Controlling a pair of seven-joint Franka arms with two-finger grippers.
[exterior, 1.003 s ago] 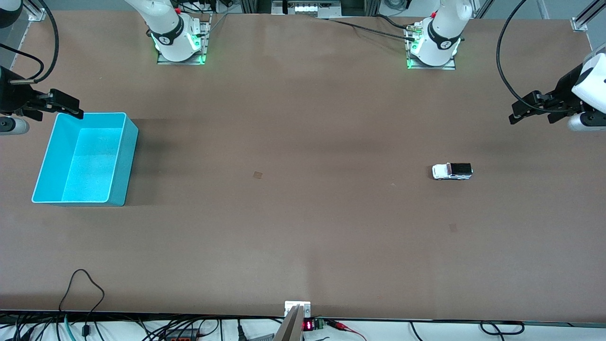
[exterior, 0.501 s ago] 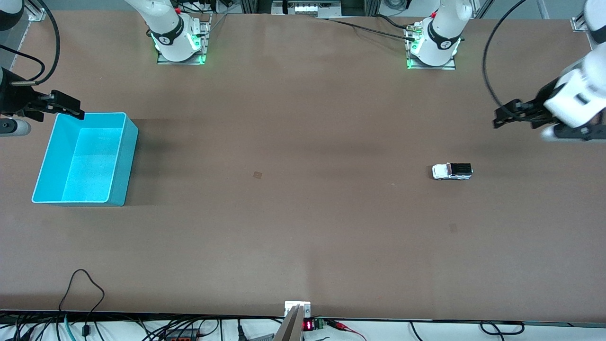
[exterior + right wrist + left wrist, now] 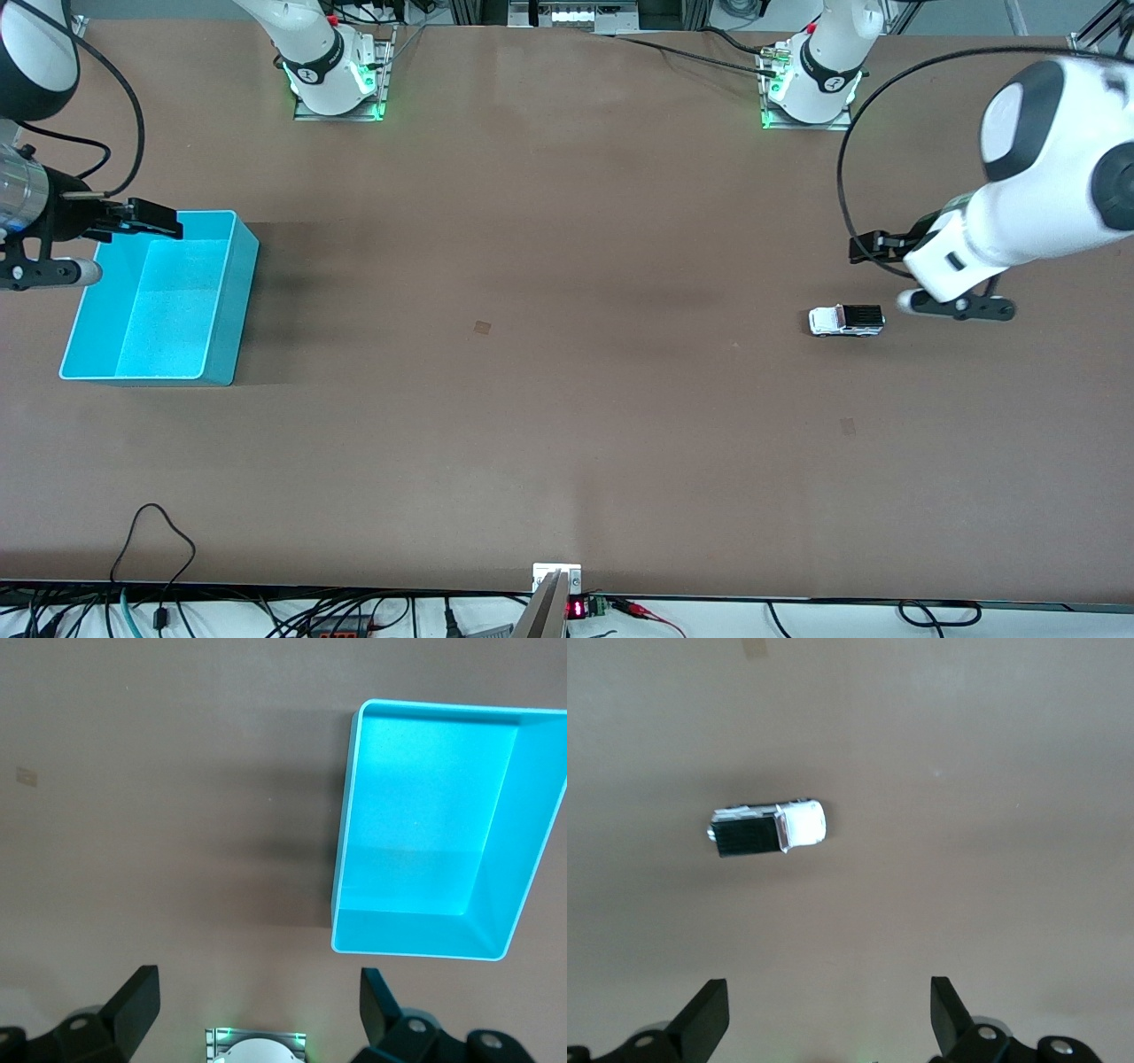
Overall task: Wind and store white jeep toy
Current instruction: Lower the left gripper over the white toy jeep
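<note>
A brown table (image 3: 567, 399) carries a white jeep toy (image 3: 846, 321) toward the left arm's end and a cyan bin (image 3: 232, 301) toward the right arm's end.

Front view: the left gripper (image 3: 864, 248) hangs in the air well above the table beside the jeep toy, not touching it, while the right gripper (image 3: 155, 220) hovers over the bin's rim at the edge farthest from the camera. Left wrist view: the left gripper's fingers (image 3: 709, 1014) stand spread wide, holding nothing; the jeep toy (image 3: 768, 827) sits on its wheels on bare table ahead of the fingertips, clear of both. Right wrist view: the right gripper's fingers (image 3: 137, 997) are likewise spread and empty, with the bin (image 3: 350, 815) ahead of them and off toward one finger.
</note>
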